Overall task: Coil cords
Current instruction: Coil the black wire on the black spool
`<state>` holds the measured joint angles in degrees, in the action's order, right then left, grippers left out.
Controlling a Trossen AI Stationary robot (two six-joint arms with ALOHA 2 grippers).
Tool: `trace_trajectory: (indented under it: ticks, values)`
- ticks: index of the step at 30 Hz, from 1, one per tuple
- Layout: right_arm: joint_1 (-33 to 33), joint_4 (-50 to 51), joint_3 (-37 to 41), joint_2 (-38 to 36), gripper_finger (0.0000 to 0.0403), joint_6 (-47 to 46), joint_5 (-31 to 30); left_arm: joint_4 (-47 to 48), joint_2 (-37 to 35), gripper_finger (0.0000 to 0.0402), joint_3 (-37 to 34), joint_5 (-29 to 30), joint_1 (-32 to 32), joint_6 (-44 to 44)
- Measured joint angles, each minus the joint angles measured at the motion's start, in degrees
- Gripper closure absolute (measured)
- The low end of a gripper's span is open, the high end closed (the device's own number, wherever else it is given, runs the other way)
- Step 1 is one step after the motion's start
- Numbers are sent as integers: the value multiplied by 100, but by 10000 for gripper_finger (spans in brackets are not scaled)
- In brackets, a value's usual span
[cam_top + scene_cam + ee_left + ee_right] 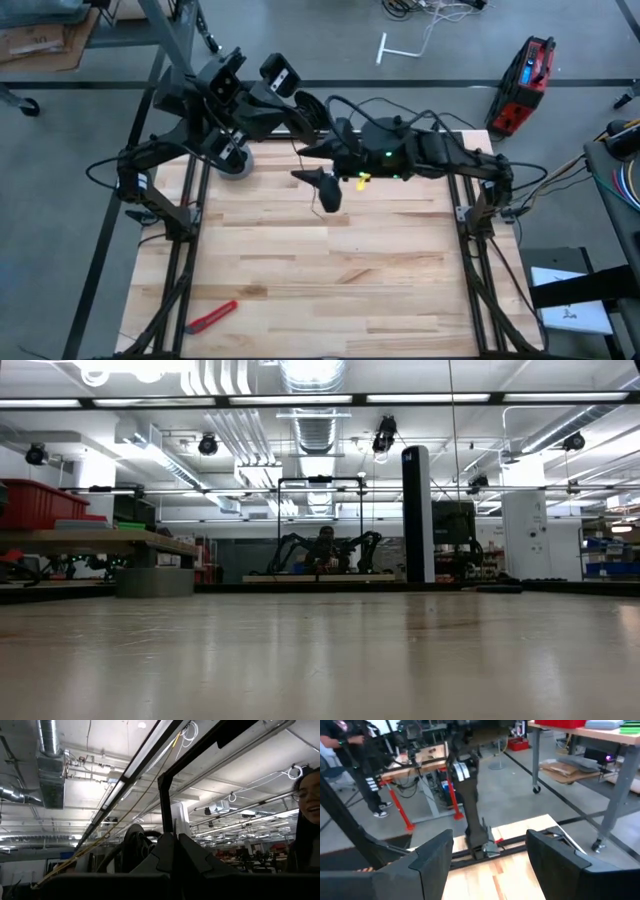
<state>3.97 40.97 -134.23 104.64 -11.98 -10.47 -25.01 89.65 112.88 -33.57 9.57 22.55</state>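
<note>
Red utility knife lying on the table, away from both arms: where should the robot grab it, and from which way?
Grab the red utility knife around the middle of its long body, coming straight down from above. It lies flat and slanted on the table, so squeezing across its narrow width probably holds best.

Even overhead light, high view: soft shadows only under the arms on the table [330,260], no hard edges. Low view: ceiling strip lights [300,400] blown out, their glare smeared across the near tabletop, which is out of focus; the far room is sharper. Left wrist view points up: bright ceiling, dark silhouetted fingers [190,857] underexposed. Right wrist view: near fingers [555,855] blurred, room behind soft, lines bowing a bit toward the edges.
</note>
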Motion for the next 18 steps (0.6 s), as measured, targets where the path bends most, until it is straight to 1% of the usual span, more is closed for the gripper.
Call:
trace_trajectory:
  ticks: [2, 5, 7, 10, 11, 12, 13, 15, 18]
  values:
    - [-2, 28, 11, 24, 166, -16, -21, 60, 0, 399, -5, -31, -6, 2]
    - [61, -27, 17, 48, 199, 20, -518, 56, -8, 400, -7, -32, -19, -10]
    - [106, -26, 13, -19, 240, 180, -738, 38, -20, 400, -7, -34, -27, -52]
    - [226, -32, -29, -177, 327, 435, -964, 47, -52, 399, -7, -60, -27, -56]
    - [303, -32, -33, -227, 363, 592, -1089, 71, -72, 399, -7, -84, -27, -56]
    - [388, -40, -40, -310, 381, 750, -1215, 107, -94, 400, -7, -96, -27, -56]
    - [497, 35, -40, -399, 389, 887, -1427, 130, -111, 399, -7, -99, -21, -59]
    - [671, 91, -43, -510, 391, 1008, -1919, 308, -162, 399, -7, -72, -3, -64]
    - [889, 269, -44, -682, 400, 1388, -2318, 861, -205, 399, -5, 75, 6, -168]
